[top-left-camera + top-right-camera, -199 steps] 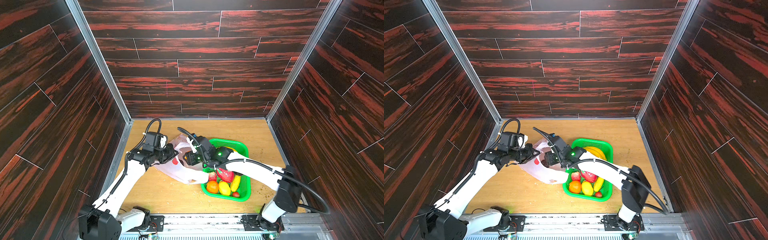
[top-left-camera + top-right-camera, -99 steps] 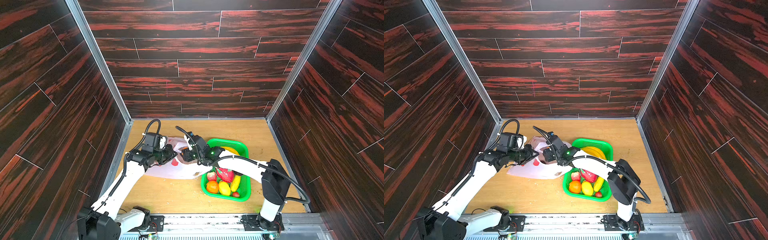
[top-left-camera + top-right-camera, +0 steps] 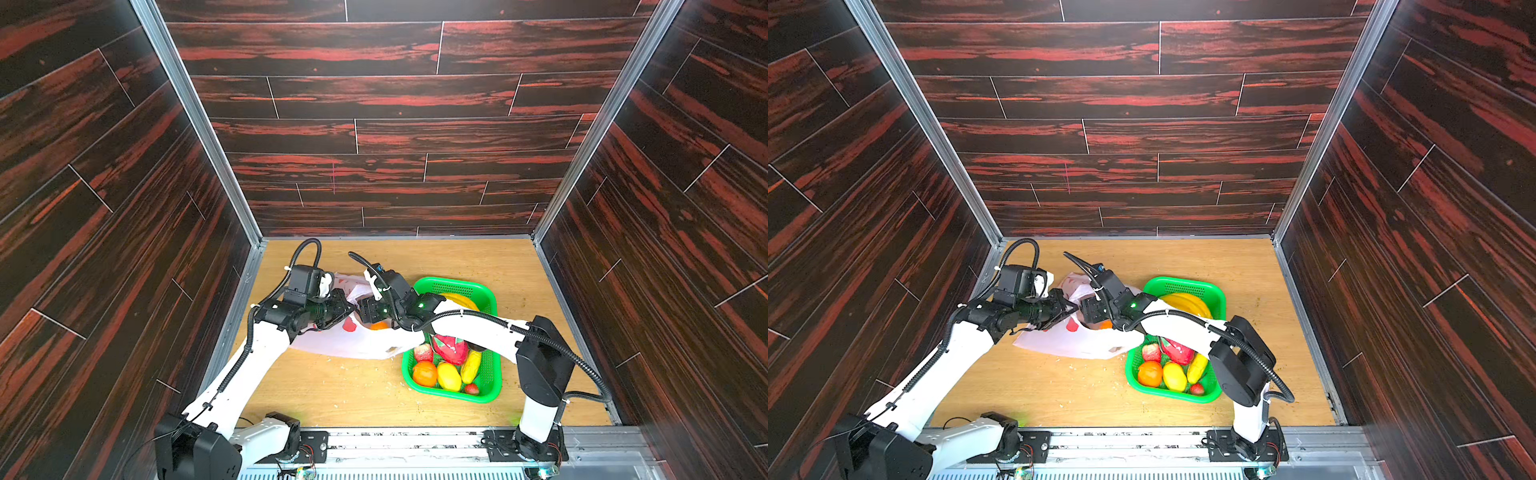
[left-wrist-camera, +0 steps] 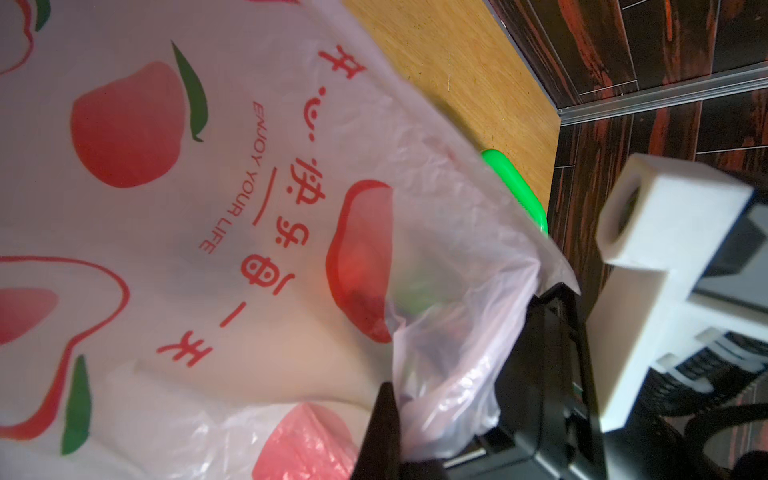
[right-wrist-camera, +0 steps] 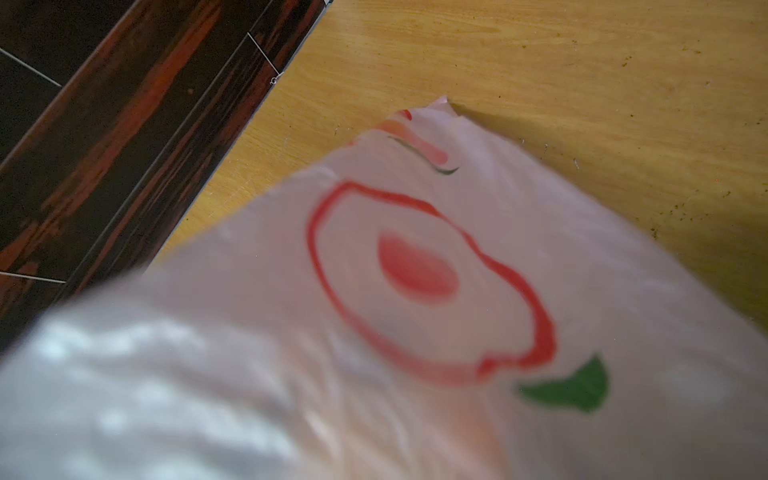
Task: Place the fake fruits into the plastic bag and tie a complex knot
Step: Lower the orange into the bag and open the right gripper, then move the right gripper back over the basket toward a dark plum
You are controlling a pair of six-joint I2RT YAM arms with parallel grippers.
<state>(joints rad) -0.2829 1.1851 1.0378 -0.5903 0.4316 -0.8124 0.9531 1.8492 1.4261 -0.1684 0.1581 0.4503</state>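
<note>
1. Jaws: L gripper (image 3: 347, 306) is pinched shut on the thin rim of the plastic bag (image 3: 357, 345). R gripper (image 3: 368, 311) is at the bag mouth; can't tell its gap.
2. Light wood-grain tabletop (image 3: 332, 395) w/ specks. Dark red-streaked plank walls (image 3: 395, 133), alu posts (image 3: 197, 120).
3. Bag print: "ENJOY YOUR LIFE" (image 4: 232, 178), red Chinese chars, peach pics.
4. Bag is translucent crinkly film, lying beside the perforated green basket (image 3: 451, 286), which holds a glossy orange (image 3: 424, 372), lemon (image 3: 449, 376) and dragon fruit (image 3: 449, 347).
</note>
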